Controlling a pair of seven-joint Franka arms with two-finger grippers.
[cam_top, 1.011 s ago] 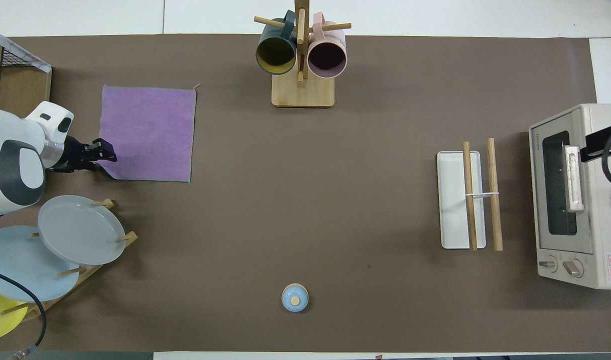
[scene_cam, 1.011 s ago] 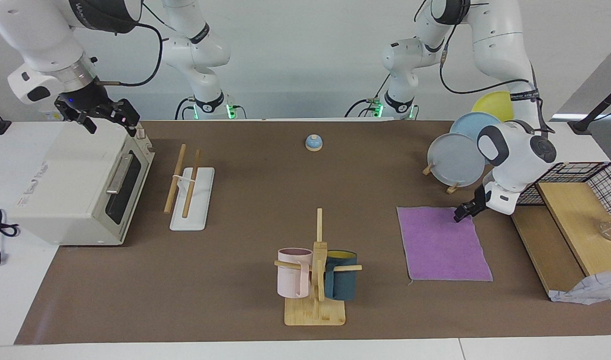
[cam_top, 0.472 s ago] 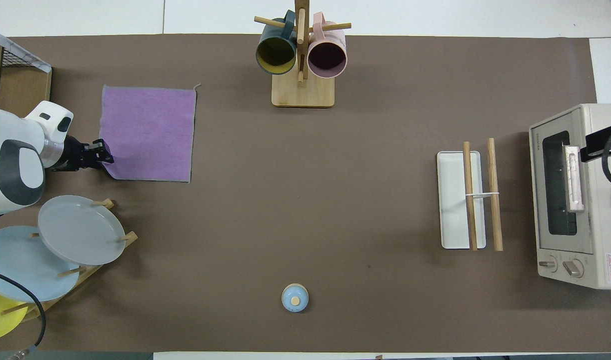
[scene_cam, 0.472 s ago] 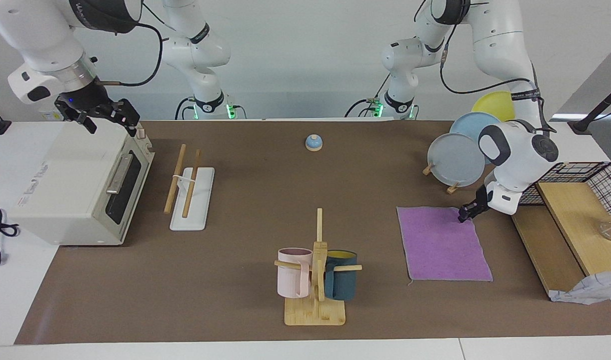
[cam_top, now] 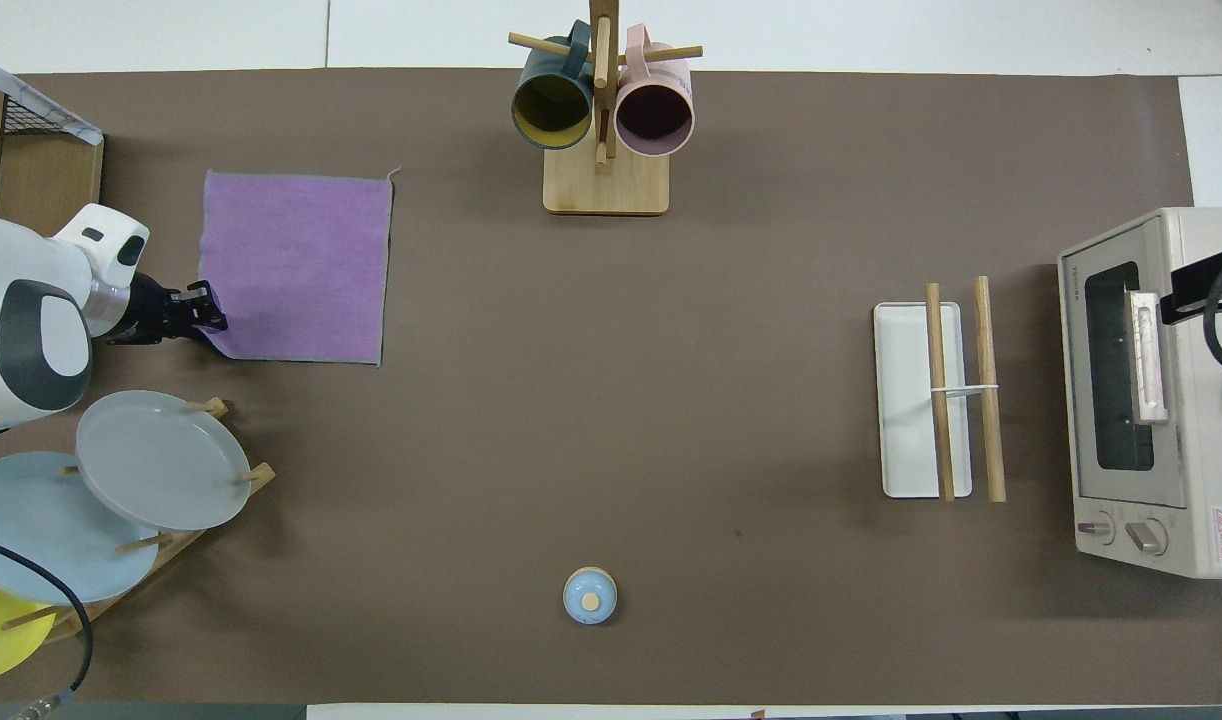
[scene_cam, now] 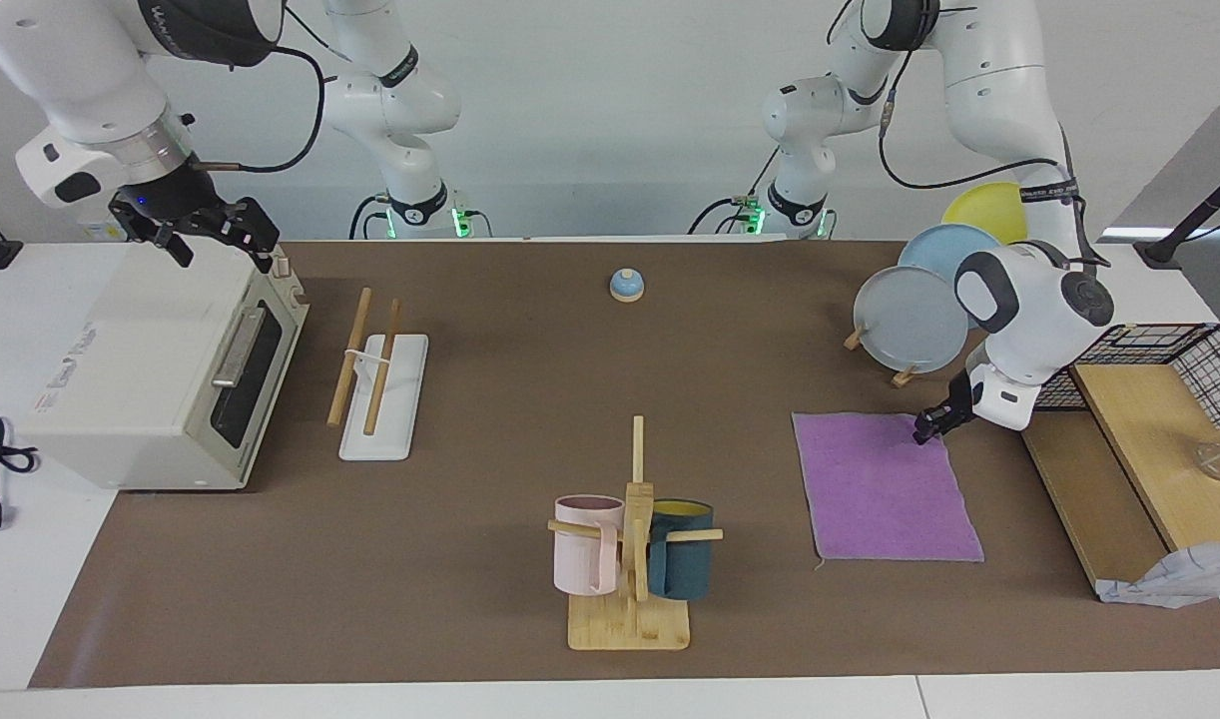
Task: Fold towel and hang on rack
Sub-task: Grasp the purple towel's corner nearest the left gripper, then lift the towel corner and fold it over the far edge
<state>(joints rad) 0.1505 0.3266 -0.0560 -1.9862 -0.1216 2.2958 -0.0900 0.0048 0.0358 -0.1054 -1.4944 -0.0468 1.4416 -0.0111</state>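
One change: left gripper narrowed on towel corner, grip unclear | right gripper unmoved, apart over oven

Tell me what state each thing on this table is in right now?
towel: flat, unfolded, purple face up.
rack: bare, nothing hung on it.
left gripper: down at the towel's corner nearest the plates.
right gripper: waiting above the toaster oven, fingers open.
toaster oven: door shut.
mugs: two, hanging on the mug tree.
plates: three, propped in their stand.
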